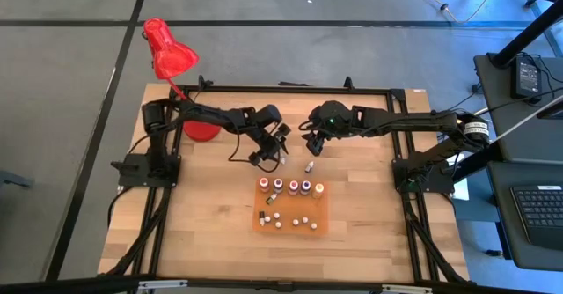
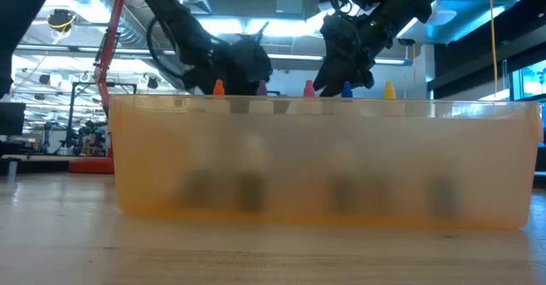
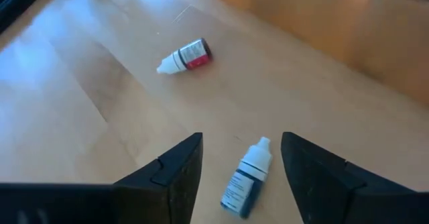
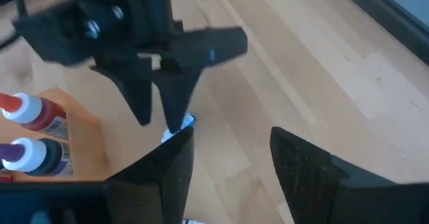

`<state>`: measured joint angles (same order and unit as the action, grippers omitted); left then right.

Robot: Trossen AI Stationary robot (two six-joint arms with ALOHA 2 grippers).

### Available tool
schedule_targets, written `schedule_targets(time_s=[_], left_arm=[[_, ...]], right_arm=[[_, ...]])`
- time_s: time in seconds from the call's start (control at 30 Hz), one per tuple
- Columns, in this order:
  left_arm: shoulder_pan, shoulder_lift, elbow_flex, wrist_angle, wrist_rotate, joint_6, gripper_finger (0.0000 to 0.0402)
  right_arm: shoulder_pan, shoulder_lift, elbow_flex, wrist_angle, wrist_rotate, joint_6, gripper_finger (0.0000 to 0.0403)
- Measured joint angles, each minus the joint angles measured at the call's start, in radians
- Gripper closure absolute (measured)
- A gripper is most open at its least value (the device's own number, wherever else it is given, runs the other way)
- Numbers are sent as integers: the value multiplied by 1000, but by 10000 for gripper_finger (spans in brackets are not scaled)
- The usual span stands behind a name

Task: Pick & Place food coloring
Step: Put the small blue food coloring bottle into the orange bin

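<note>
A blue-labelled, white-capped dropper bottle of food coloring [image 3: 247,180] lies on its side on the wooden table. My left gripper [image 3: 241,170] is open, with one finger on either side of it, slanting down, and touches nothing. A second dropper with a red label [image 3: 186,56] [image 1: 309,165] lies on its side a little farther off. My right gripper [image 1: 314,144] [image 4: 231,163] hangs open above the table just beyond it, holding nothing. Several more bottles [image 1: 290,187] stand upright in the orange bin [image 1: 295,208].
The red desk lamp [image 1: 169,52] stands at the far left corner, behind my left arm. In the low view the orange bin's side wall fills the foreground, with coloured bottle tips [image 2: 346,89] showing above it. Bare wood lies left and right of the bin.
</note>
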<state>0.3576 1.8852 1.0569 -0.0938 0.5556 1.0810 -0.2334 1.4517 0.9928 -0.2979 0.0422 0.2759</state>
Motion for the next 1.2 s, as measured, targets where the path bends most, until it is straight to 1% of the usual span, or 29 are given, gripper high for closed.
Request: schedule_targets(time_s=[0.13, 0.33, 0.47, 0.63, 0.77, 0.9, 1.2], left_arm=[[0, 49, 0, 26, 0, 11, 209], [0, 90, 1, 24, -1, 37, 216], [6, 109, 3, 28, 19, 26, 221], [19, 113, 3, 25, 20, -48, 235], [32, 115, 2, 18, 20, -158, 253], [35, 115, 2, 14, 12, -236, 273], [36, 115, 2, 20, -3, -311, 322]], right_arm=[[0, 0, 0, -5, -2, 10, 205], [0, 0, 0, -10, -2, 33, 205], [0, 0, 0, -11, -2, 35, 205], [0, 0, 0, -12, -2, 38, 205], [0, 0, 0, -14, -2, 38, 205], [0, 0, 0, -14, -2, 38, 205], [0, 0, 0, -15, -1, 38, 205]])
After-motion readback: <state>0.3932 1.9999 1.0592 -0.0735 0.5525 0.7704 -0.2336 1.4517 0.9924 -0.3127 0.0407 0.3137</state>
